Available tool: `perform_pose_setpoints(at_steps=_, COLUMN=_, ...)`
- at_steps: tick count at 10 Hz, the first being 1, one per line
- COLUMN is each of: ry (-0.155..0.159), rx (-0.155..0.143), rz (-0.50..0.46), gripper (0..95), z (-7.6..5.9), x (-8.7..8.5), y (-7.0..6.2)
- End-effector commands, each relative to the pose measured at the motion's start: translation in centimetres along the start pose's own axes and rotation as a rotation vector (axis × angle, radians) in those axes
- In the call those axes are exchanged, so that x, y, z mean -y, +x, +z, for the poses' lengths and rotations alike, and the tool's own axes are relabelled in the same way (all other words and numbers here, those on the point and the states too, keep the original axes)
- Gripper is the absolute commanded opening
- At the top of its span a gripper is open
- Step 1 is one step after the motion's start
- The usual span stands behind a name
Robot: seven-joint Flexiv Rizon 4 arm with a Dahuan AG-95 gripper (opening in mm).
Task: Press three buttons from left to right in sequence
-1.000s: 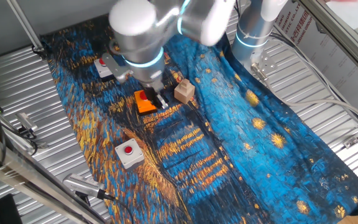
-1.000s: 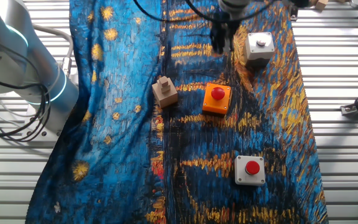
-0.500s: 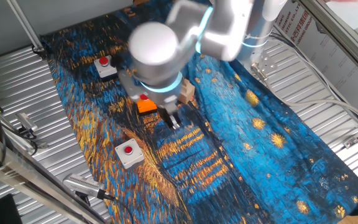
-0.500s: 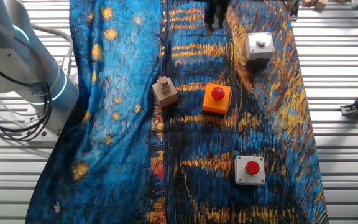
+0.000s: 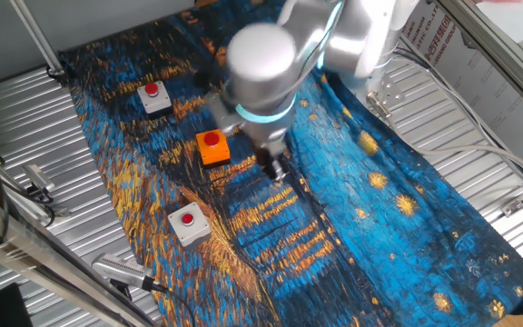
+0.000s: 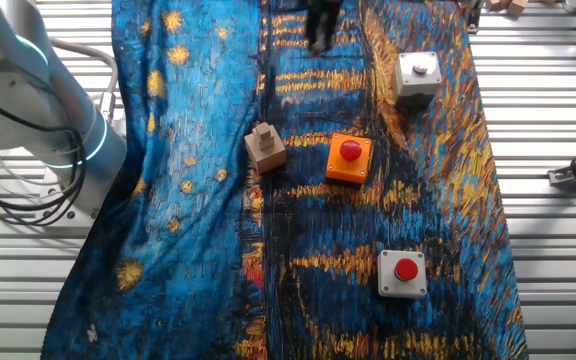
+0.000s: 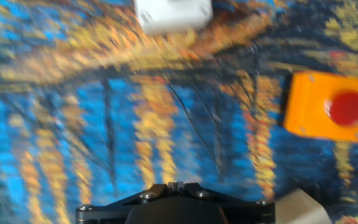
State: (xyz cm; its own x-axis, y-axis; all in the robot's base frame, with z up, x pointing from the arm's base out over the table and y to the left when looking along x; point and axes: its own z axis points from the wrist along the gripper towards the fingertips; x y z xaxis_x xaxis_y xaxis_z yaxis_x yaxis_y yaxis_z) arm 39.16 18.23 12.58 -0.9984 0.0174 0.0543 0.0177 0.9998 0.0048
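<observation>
Three buttons sit on the blue and orange painted cloth (image 5: 370, 191). A grey-based button (image 5: 155, 97) is far left, the orange-based one (image 5: 212, 148) is in the middle, and another grey-based one (image 5: 187, 223) is nearest. In the other fixed view they are at bottom (image 6: 403, 272), centre (image 6: 349, 158) and top right (image 6: 417, 75). My gripper (image 5: 276, 169) hangs above bare cloth to the right of the orange button, touching none. In the hand view its fingertips (image 7: 176, 185) meet, with the orange button (image 7: 328, 107) at right and a grey base (image 7: 173, 14) at the top edge.
A tan wooden block (image 6: 266, 147) stands beside the orange button; my arm hides it in one fixed view. The cloth lies on a ribbed metal table (image 5: 25, 118). Metal clamps (image 5: 36, 186) and a tool (image 5: 125, 271) lie off the cloth's left side.
My gripper has swung away from the orange button, rightward across the cloth in one fixed view and leftward in the other. The buttons and the block have not moved.
</observation>
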Motion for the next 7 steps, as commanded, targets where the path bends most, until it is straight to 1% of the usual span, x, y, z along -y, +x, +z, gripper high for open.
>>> perform_pose_setpoints(at_steps=1, ry=0.004, rx=-0.021, rz=0.012, gripper=0.0, z=-0.3, x=-0.7, y=-2.5)
perform_pose_setpoints(at_steps=3, ry=0.001, rx=-0.024, rz=0.001, gripper=0.0, z=-1.3, x=-0.5, y=-5.4)
perform_pose_setpoints(at_steps=4, ry=-0.009, rx=-0.032, rz=-0.003, gripper=0.0, z=-1.8, x=-0.2, y=-7.0)
perform_pose_setpoints(at_steps=5, ry=-0.017, rx=-0.041, rz=-0.009, gripper=0.0, z=-2.5, x=0.1, y=-9.1)
perform_pose_setpoints(at_steps=6, ry=-0.019, rx=-0.05, rz=-0.016, gripper=0.0, z=-3.1, x=0.3, y=-10.7)
perform_pose_setpoints(at_steps=7, ry=-0.02, rx=-0.058, rz=-0.017, gripper=0.0, z=-3.4, x=0.4, y=-11.8)
